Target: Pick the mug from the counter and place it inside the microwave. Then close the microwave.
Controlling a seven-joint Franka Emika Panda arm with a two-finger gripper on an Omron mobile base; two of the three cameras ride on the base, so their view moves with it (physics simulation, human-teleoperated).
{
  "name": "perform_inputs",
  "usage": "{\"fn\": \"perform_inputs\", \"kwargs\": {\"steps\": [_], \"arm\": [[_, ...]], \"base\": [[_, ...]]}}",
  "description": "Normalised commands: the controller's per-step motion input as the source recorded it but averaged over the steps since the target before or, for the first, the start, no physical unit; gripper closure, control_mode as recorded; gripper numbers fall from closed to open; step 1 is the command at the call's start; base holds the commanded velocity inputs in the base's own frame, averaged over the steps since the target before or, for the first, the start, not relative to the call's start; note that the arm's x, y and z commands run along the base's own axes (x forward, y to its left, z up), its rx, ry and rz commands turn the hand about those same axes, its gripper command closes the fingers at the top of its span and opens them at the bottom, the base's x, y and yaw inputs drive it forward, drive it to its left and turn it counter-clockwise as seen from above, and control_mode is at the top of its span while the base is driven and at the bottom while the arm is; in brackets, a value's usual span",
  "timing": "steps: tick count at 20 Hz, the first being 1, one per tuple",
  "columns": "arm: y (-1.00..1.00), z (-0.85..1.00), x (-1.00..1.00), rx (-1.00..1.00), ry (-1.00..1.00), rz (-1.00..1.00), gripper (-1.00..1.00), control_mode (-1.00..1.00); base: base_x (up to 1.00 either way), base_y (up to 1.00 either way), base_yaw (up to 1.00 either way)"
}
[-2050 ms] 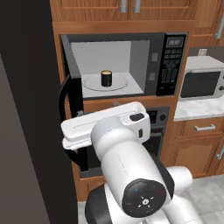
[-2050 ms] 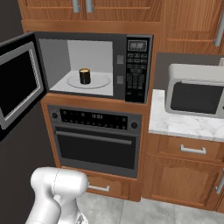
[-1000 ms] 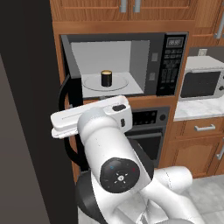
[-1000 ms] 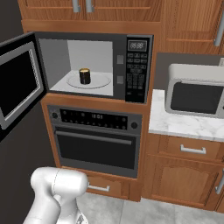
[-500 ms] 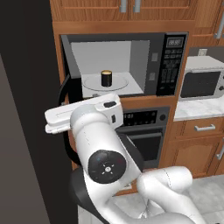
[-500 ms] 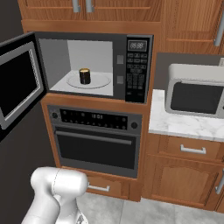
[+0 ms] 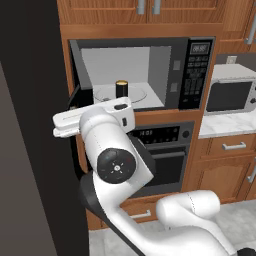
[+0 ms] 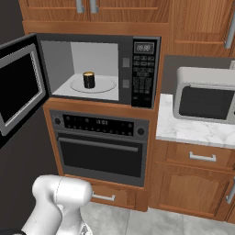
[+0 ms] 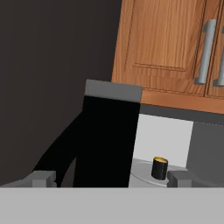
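Standing upright on the round turntable [image 8: 94, 85] inside the microwave [image 8: 103, 69]: one mug [image 8: 88, 80], black with a tan top, well back from the front lip of the grey cavity.

Microwave door [image 8: 17, 89]: swung wide to the left, dark glass facing the room; in the hand view its edge [image 9: 107, 140] rises as a tall black slab with a grey cap, the mug [image 9: 159, 168] just right of it.

Gripper [image 9: 111, 179]: fingers [image 9: 43, 178] spread fully apart, nothing between them, aimed toward the door edge and the cavity. In the left base view the white hand [image 7: 92, 117] sits just below the cavity's left front corner, close to the door.

Below the microwave: black oven [image 8: 99, 147] with a bar handle.

To the right: light-grey box oven [image 8: 204, 98] on the marble counter [image 8: 190, 133], wooden drawers [image 8: 197, 158] under it.
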Motion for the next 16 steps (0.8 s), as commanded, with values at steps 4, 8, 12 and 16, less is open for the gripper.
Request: {"fn": "perform_inputs", "kwargs": {"steps": [4,8,12,16], "arm": [[0.01,0.0,0.37,0.0,0.01,0.0,-1.0,-1.0],[0.06,0.0,0.38,0.0,0.02,0.0,-1.0,-1.0],[0.01,0.0,0.17,0.0,0.01,-0.01,-1.0,-1.0],[-0.03,0.0,0.0,0.0,0.0,-0.1,-1.0,-1.0]], "base": [[0.0,0.0,0.0],[0.0,0.0,0.0],[0.0,0.0,0.0],[0.0,0.0,0.0]]}}
